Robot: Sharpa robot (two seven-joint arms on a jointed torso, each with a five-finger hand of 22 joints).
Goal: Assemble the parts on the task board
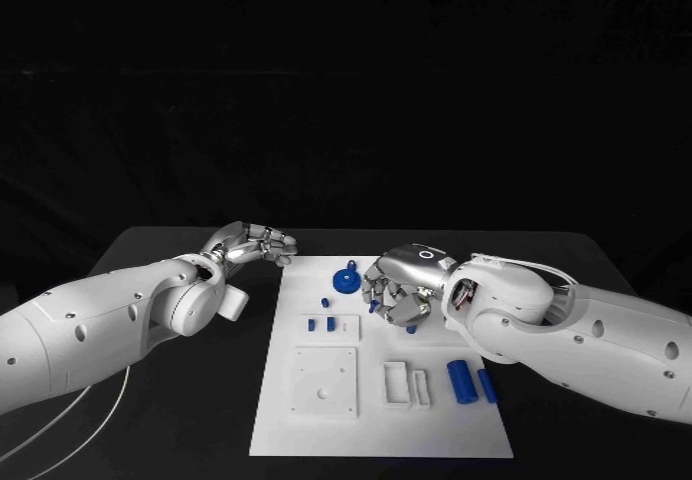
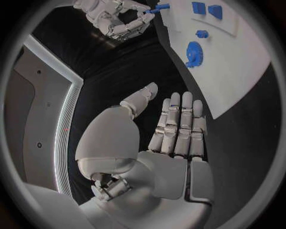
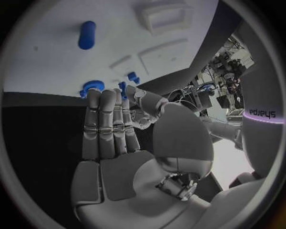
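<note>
Overhead, the right hand (image 1: 397,292) pinches a small blue peg (image 1: 411,327) above the task board (image 1: 382,425); the left wrist view shows it (image 2: 159,7) jutting sideways from the fingertips. Left hand (image 1: 253,245) rests empty, fingers partly curled.

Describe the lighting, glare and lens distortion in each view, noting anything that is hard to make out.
Head view: even light on the white rectangular task board, black surroundings swallow the table edges. Left wrist view: fisheye bends the board's straight edge; the blue toothed gear stays crisp. Right wrist view: the silver right hand is dim, bright room light glares behind it, and the small blue piece at its fingertips is hard to read.
</note>
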